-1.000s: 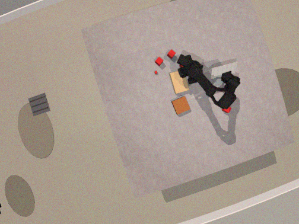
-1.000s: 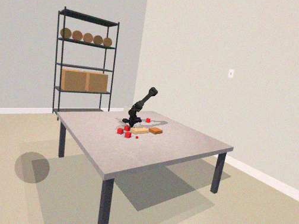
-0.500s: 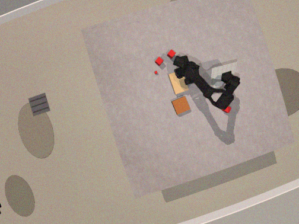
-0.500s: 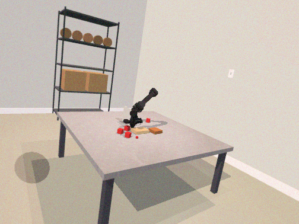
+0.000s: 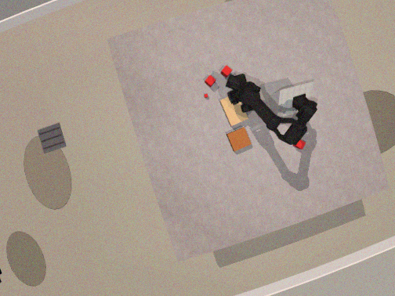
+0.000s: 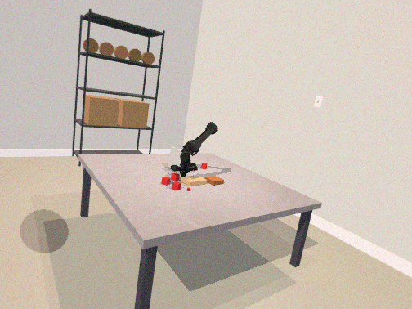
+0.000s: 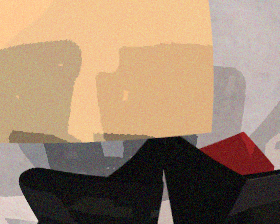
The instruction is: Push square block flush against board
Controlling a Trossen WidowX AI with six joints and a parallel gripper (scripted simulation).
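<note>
The square block point(image 5: 239, 139) point(image 6: 214, 180) is orange-brown and lies flat on the table. The board point(image 5: 232, 112) point(image 6: 194, 181) point(image 7: 160, 30) is pale tan and lies flat beside it. A narrow strip of grey separates the block from the board's near end in the top view. The block sits offset to the left there, its side edges not in line with the board's. My gripper point(image 6: 183, 175) point(image 7: 163, 136) is shut and empty. Its fingertips are low by the board's right side, near the end away from the block; whether they touch it I cannot tell. The arm hides that end from above.
Red cubes point(image 5: 210, 81) point(image 5: 226, 70) point(image 6: 165, 181) stand past the board's far end. Another red cube point(image 6: 175, 176) point(image 7: 237, 157) is close to my fingers. A tiny red cube point(image 5: 206, 95) point(image 6: 188, 189) lies left of the board. One more point(image 5: 300, 144) point(image 6: 203, 166) is by the arm's base.
</note>
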